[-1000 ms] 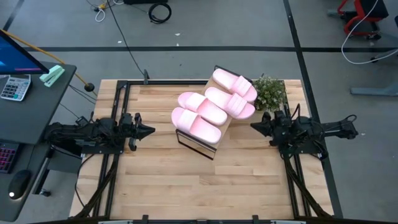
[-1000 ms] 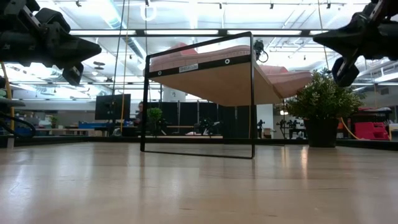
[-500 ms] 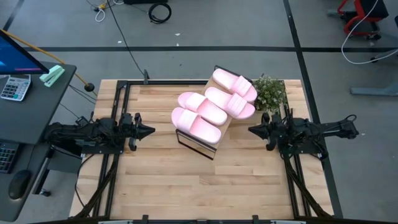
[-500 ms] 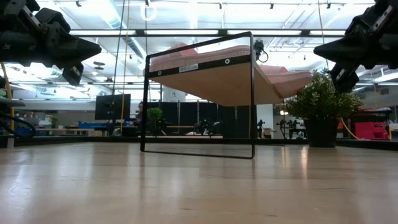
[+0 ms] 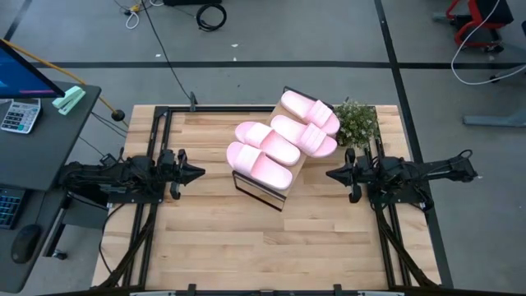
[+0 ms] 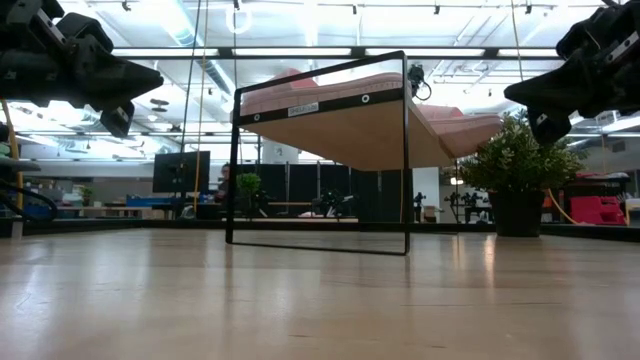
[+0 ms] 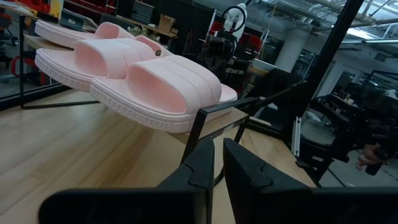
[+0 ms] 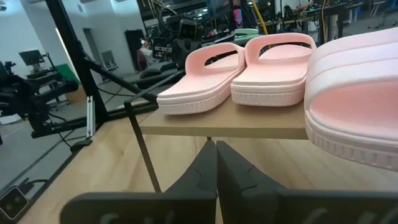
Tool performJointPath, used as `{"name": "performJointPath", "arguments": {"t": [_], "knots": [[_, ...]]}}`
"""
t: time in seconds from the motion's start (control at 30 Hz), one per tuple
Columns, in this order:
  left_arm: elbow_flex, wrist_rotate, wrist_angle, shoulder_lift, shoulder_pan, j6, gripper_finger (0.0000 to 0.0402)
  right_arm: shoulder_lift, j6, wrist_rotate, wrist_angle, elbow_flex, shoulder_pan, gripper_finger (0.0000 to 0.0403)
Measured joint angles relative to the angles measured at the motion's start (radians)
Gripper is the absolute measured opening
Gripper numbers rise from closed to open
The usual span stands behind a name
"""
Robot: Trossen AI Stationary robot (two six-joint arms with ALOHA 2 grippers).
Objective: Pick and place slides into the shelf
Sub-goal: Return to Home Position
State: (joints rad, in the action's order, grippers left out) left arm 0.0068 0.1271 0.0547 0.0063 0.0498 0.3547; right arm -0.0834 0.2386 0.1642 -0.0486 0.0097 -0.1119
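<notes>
High view: four pink slides [image 5: 267, 142] lie in two pairs on the wooden top of the shelf [image 5: 298, 164], which stands at an angle on the middle of the surface [image 5: 246, 247], towards its far edge. A small potted plant [image 5: 357, 122] sits just beside the shelf's right end. The left arm [image 5: 123, 177] is held raised at the left side, its jaws pointing at the shelf, well apart from it, closed to a thin slit and holding nothing. The right arm [image 5: 407, 173] mirrors it near the plant, jaws pressed together and empty. Low view shows both arms raised off the surface.
</notes>
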Motion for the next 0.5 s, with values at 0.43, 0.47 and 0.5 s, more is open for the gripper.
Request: {"name": "performJointPath", "arguments": {"t": [0.43, 0.47, 0.5], "knots": [[0.0, 0.0, 0.0, 0.0, 0.0, 0.0, 0.0025, -0.001, 0.072, -0.002, 0.009, 0.006, 0.0, 0.0015], [0.0, 0.0, 0.0, 0.0, 0.0, -0.001, 0.0026, -0.001, 0.078, -0.001, 0.012, 0.009, 0.0, 0.0017], [0.0, 0.0, 0.0, 0.0, 0.0, 0.0, 0.0027, -0.001, 0.08, -0.001, 0.014, 0.011, 0.0, 0.0019]]}}
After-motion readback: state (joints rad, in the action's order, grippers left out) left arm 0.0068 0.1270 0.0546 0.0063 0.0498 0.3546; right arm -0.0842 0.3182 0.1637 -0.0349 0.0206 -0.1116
